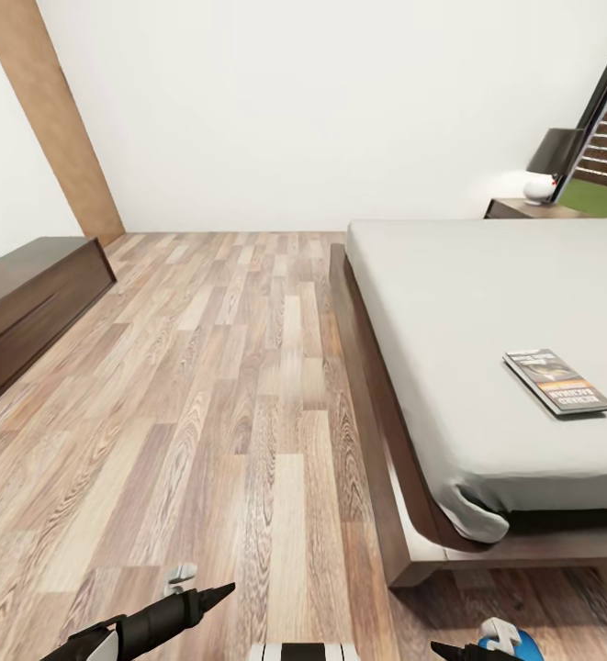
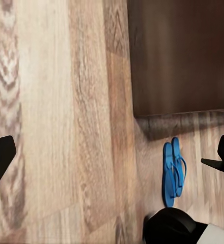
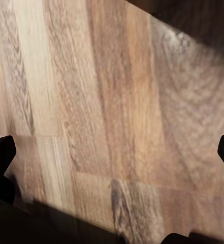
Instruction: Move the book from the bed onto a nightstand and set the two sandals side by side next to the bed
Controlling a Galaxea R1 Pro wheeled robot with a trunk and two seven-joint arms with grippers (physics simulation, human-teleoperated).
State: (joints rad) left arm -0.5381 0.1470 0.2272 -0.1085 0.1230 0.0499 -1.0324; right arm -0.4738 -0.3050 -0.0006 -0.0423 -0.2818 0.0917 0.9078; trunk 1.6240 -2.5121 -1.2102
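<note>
Head view: a bedroom with a plank floor (image 1: 230, 386) and white walls. The bed (image 1: 487, 312), white mattress on a dark frame, fills the right side. The book (image 1: 556, 381) lies flat on the mattress near the foot end. Beyond the bed, by the window, stands the nightstand (image 1: 528, 209) with a lamp (image 1: 549, 163) on it. A low dark cabinet (image 1: 28, 308) sits against the left wall. At the bottom edge the left gripper (image 1: 188, 601) pokes in; I cannot tell whether it is spread. Something blue shows at the bottom right corner.

Left wrist view: two sandals (image 2: 173, 173) lie touching, side by side on the floor just beside a dark wooden corner. The left gripper's fingers sit wide apart, holding nothing.

Right wrist view: bare floor planks, with the right gripper (image 3: 114, 155) spread wide and empty.
</note>
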